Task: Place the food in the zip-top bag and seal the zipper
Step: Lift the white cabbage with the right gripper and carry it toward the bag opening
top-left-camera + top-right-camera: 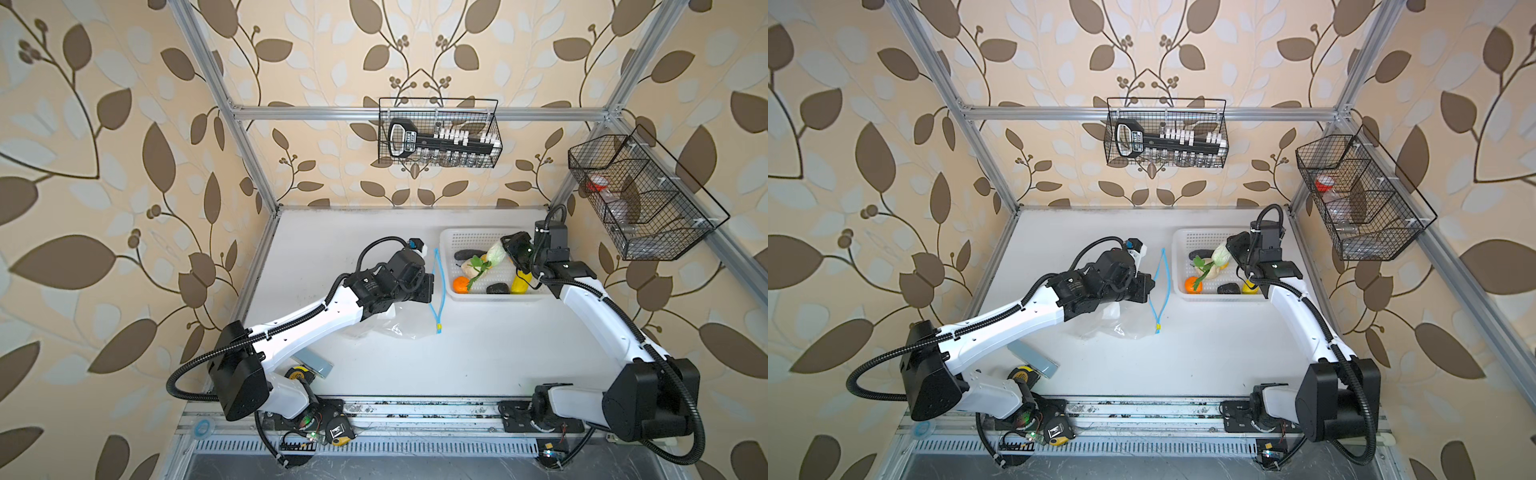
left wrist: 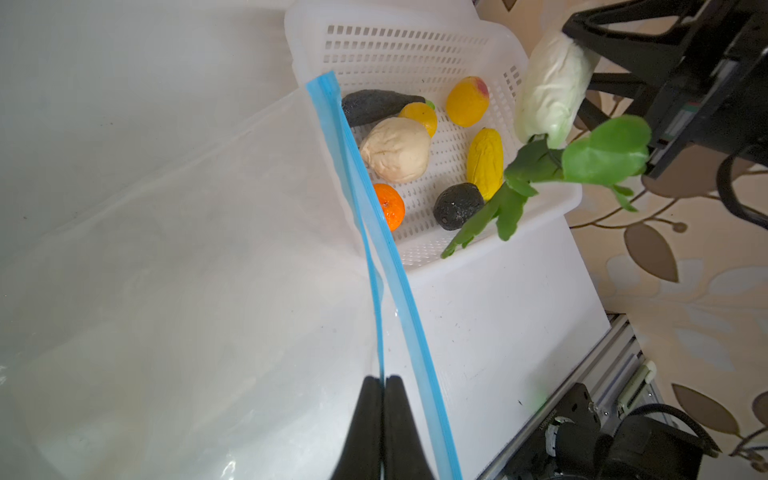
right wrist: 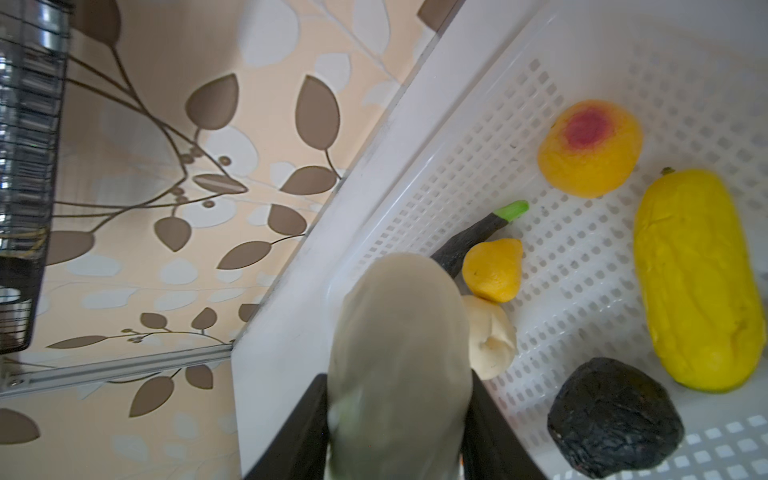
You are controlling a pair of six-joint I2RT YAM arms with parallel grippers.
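Note:
The clear zip-top bag (image 1: 399, 320) (image 2: 187, 291) lies left of the middle of the table, its mouth parted. My left gripper (image 1: 430, 286) (image 2: 383, 380) is shut on one lip of the blue zipper (image 1: 443, 291) (image 2: 399, 282). Above the white basket (image 1: 453, 237) (image 3: 582, 257), my right gripper (image 1: 505, 251) (image 3: 397, 380) is shut on the pale green-white vegetable (image 2: 552, 83) (image 3: 399, 332). Leafy greens (image 2: 582, 162) hang by its lower end. In the basket lie the orange (image 2: 389, 206), corn (image 3: 698, 282), peach (image 3: 590, 147), lemon (image 3: 492, 270), beige lump (image 2: 395, 149) and two dark pieces (image 2: 457, 205).
A black wire basket (image 1: 440, 133) hangs on the back rail and another (image 1: 640, 199) on the right wall, close to the right arm. A grey box (image 1: 311, 361) and a yellow tape measure (image 1: 297, 374) lie by the left arm's base.

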